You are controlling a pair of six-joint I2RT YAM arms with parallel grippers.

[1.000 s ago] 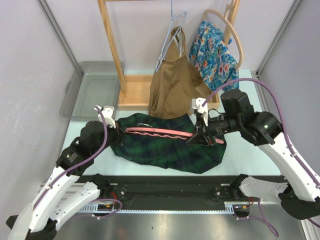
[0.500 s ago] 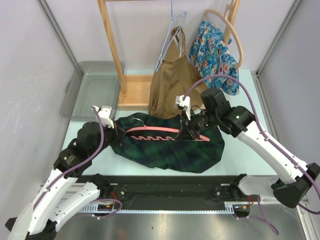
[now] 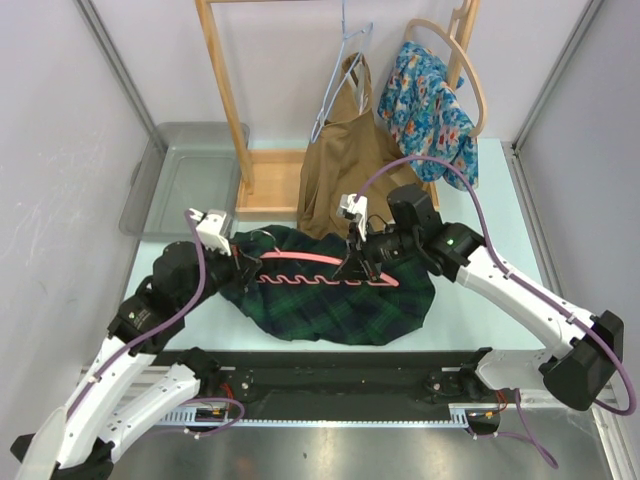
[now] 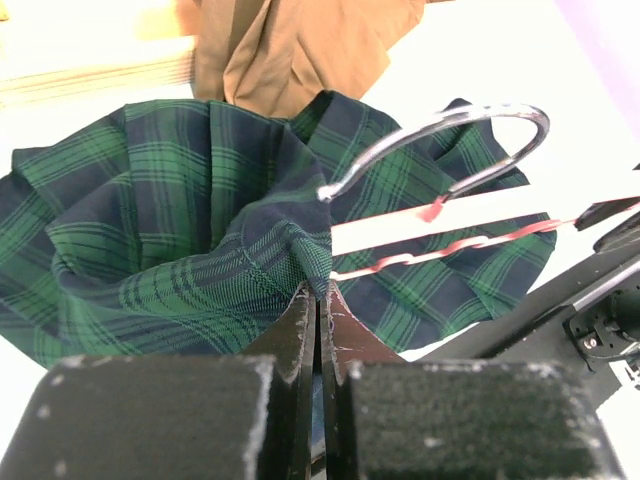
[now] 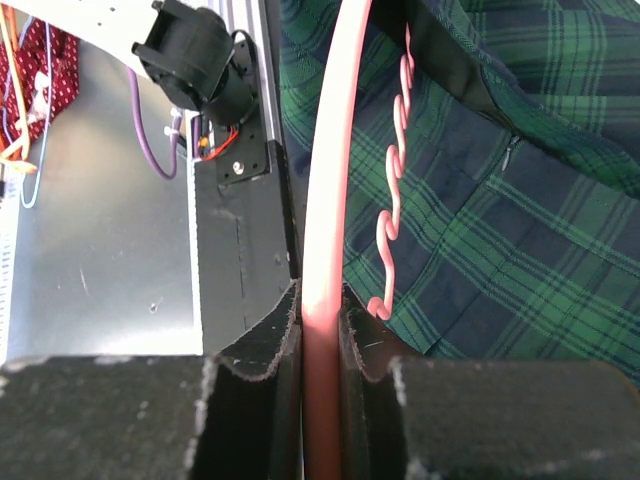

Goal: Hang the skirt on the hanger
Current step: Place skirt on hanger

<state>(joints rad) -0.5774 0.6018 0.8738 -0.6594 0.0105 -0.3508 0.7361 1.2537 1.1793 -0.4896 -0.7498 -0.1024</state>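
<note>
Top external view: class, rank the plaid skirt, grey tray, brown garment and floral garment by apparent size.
1. Plaid skirt
2. Grey tray and brown garment: these look about alike, so I won't rank them
3. Floral garment, the smallest

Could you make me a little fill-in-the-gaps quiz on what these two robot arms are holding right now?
1. The right gripper is shut on a hanger whose colour is ____.
2. The left gripper pinches the skirt, a dark blue and ____ plaid.
3. On the wooden rack behind, a ____ garment hangs beside a floral one.
Missing words: pink; green; brown.
</note>
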